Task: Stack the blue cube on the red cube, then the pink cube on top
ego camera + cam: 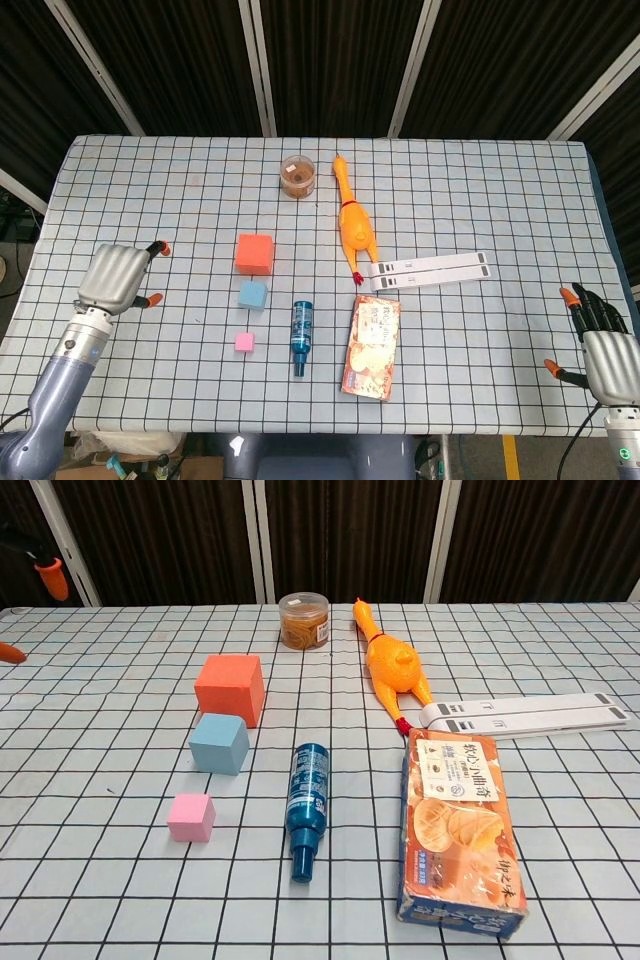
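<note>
Head view shows the red cube (pixel 255 254), blue cube (pixel 253 295) and pink cube (pixel 244 342) in a line on the checked surface (pixel 150 190), each apart, blue at 6 o'clock from red and pink at 6 o'clock from blue. At 9 o'clock from them the left hand (pixel 115 278) hovers empty, fingers apart. Well off at 3 o'clock, the right hand (pixel 600 350) holds nothing, fingers spread. A spray bottle (pixel 300 336) lies just beside the pink cube.
</note>
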